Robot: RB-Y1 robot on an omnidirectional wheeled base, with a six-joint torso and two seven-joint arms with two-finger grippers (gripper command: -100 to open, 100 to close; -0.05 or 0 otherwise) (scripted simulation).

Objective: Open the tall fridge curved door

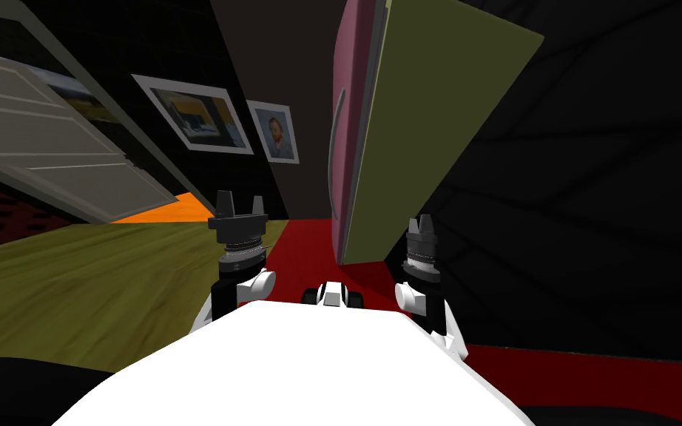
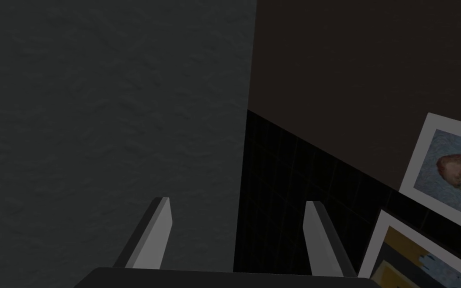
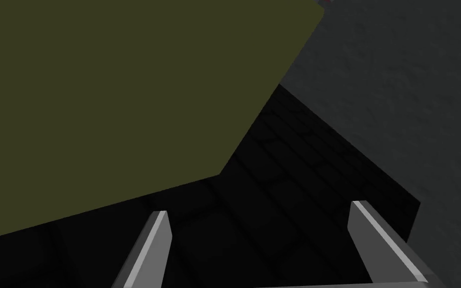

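Pink fridge door (image 1: 352, 89), grey handle (image 1: 331, 148), portrait (image 1: 278, 132)

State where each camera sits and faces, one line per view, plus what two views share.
Head view: on the head, steeply down and forward at the fridge and its pink door; the left gripper and right gripper show.
Left wrist view: on the left hand, facing a wall past its own open fingers.
Right wrist view: on the right hand, facing the fridge's olive side past its own open fingers.
Shared: head and right wrist views both show that olive side.
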